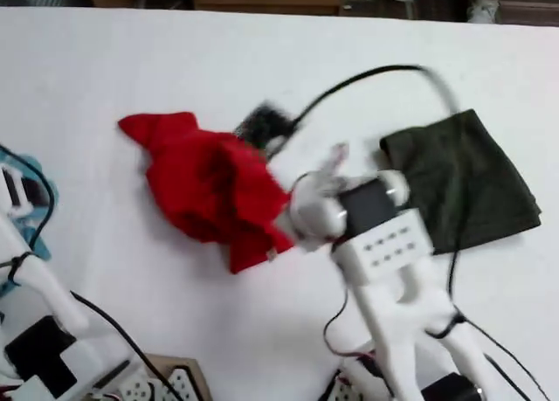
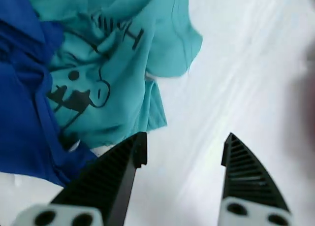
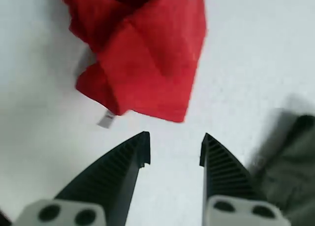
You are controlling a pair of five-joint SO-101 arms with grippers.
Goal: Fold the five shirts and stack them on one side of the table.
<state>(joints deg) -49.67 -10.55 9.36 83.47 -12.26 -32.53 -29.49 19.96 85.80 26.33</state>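
A crumpled red shirt (image 1: pixel 210 187) lies mid-table, and its corner with a white tag (image 3: pixel 142 63) lies just beyond my right gripper (image 3: pixel 173 136). That gripper is open over bare table with nothing between its fingers. A folded dark green shirt (image 1: pixel 463 178) lies at the right, its edge (image 3: pixel 290 157) beside the right fingers. The right arm (image 1: pixel 376 235) stands between the red and green shirts. My left gripper (image 2: pixel 184 137) is open and empty over bare table, next to a teal printed shirt (image 2: pixel 108 63) that lies on a blue shirt (image 2: pixel 24 108). The teal shirt (image 1: pixel 31 178) sits at the table's left edge.
A black cable (image 1: pixel 376 73) loops above the table between the red and green shirts. The left arm's white base (image 1: pixel 35 296) and wiring fill the front left corner. The white tabletop (image 1: pixel 262 51) stretches bare along the back; furniture stands beyond its far edge.
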